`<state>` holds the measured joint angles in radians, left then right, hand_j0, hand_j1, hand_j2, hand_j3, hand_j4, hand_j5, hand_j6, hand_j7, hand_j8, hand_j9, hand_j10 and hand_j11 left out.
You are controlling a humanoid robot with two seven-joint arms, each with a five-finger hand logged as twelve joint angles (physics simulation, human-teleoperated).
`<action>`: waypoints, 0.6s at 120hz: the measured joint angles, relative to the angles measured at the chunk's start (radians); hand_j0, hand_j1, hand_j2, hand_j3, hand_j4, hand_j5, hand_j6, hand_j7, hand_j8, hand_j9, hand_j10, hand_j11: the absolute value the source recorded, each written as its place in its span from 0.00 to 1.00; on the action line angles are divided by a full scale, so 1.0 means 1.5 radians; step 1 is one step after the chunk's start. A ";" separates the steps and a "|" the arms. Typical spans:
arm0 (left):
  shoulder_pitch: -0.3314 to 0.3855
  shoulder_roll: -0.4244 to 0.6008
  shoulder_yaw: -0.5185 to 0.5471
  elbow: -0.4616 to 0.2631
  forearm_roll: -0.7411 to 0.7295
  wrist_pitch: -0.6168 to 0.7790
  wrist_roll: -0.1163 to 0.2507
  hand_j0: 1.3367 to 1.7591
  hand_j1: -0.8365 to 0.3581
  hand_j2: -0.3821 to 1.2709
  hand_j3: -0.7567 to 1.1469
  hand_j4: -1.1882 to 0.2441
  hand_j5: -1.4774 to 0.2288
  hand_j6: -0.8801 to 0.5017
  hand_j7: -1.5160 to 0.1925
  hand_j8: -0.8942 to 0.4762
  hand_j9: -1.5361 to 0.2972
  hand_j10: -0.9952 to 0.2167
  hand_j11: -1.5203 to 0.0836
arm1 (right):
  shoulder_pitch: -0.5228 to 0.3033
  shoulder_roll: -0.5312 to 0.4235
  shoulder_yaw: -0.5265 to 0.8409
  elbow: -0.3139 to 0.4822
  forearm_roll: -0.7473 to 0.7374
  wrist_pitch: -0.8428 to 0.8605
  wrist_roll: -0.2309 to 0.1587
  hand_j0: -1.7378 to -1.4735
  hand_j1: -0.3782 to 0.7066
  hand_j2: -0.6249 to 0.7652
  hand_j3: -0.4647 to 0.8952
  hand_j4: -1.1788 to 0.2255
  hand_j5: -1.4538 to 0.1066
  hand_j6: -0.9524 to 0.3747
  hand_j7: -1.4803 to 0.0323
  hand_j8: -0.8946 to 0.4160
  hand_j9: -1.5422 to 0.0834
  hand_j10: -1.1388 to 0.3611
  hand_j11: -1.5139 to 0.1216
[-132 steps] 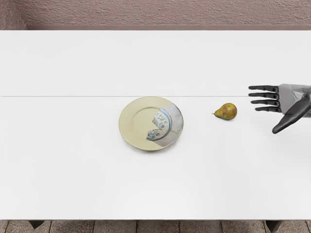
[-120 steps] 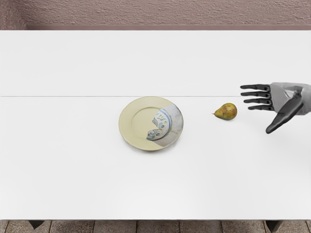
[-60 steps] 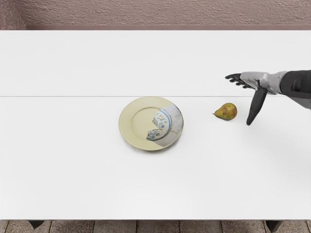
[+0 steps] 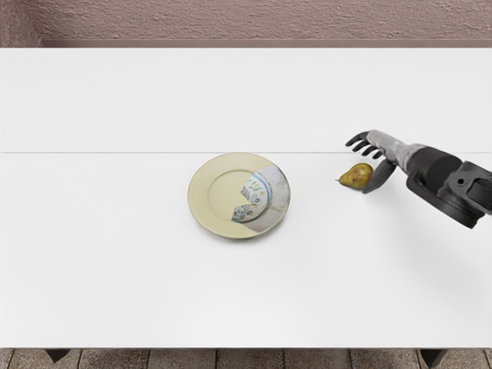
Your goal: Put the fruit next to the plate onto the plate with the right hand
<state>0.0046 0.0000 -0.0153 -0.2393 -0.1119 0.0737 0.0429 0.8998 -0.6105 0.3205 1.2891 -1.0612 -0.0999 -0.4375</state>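
Just right of the plate (image 4: 211,192), right hand (image 4: 381,151) open-fingered over the pear (image 4: 355,177), contact unclear.

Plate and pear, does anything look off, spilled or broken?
Only the plate: a grey patterned patch cuts across its yellow right side, like a mismatched print, not clearly damage. The pear lies whole beside it; nothing spilled.

Looked like a simulated mock-up of a plain dining spot, not a real home or lab. A big white table (image 4: 115,292) filled most of the view, smooth and evenly rendered, with a thin seam (image 4: 115,152) across it. Behind the table ran a rough, stucco-like brownish wall (image 4: 231,19). Below its near edge showed a strip of brown floor (image 4: 246,359). One plate (image 4: 215,196) sat mid-table.
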 joint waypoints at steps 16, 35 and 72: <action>0.000 0.000 0.000 0.000 0.000 0.000 0.000 0.76 0.99 0.23 0.40 0.83 0.87 0.64 0.89 0.65 0.84 0.82 0.95 | -0.015 0.002 -0.001 0.017 -0.001 -0.036 0.001 0.30 0.41 0.40 0.34 0.59 0.64 0.45 0.68 0.42 0.67 0.53 0.65; 0.000 0.000 0.001 0.000 0.000 0.000 0.000 0.76 0.99 0.23 0.40 0.83 0.87 0.64 0.89 0.65 0.84 0.82 0.95 | -0.031 0.004 -0.002 0.022 -0.005 -0.060 0.001 0.30 0.44 0.40 0.34 0.57 0.62 0.43 0.65 0.39 0.65 0.50 0.62; 0.000 0.000 0.001 0.000 0.000 0.000 0.000 0.76 0.99 0.23 0.40 0.83 0.87 0.64 0.89 0.65 0.84 0.82 0.95 | -0.041 0.023 0.002 0.020 -0.010 -0.070 -0.001 0.30 0.53 0.39 0.34 0.51 0.56 0.37 0.59 0.33 0.59 0.51 0.47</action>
<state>0.0046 0.0000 -0.0140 -0.2393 -0.1118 0.0736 0.0429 0.8376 -0.5764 0.3232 1.3196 -1.0766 -0.2054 -0.4389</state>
